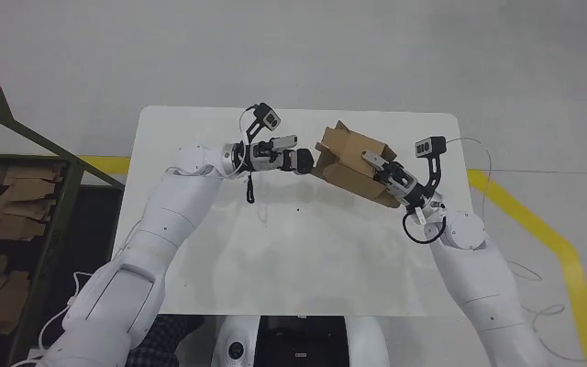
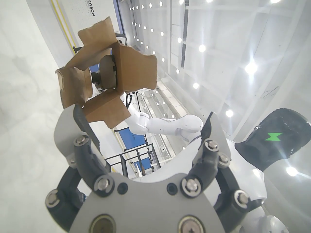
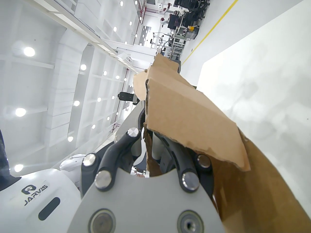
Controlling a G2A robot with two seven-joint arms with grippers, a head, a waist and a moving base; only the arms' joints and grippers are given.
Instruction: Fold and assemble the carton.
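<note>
Here, the brown corrugated carton sits up off the white counter, over its far half and a little right of centre, slung between the two arms. It lies tilted, with its left end farther off than its right.

Right gripper: at the carton's right end, closed down on one cardboard wall. In the right wrist view the panel's edge runs between the two fingers, and a torn-edged flap lies over the finger on the counter side.

Left gripper: at the carton's left end, spread wide and holding nothing. In the left wrist view one fingertip stands just beside the nearest flap; cannot tell whether they touch. The other fingertip is well clear of the cardboard.

The carton's left end is unfolded, with four flaps splayed outward around a square opening. Something grey and rounded shows inside the opening; cannot tell what it is.

Flat cardboard pieces lie stacked in a rack left of the counter. A yellow floor line runs off to the right.
</note>
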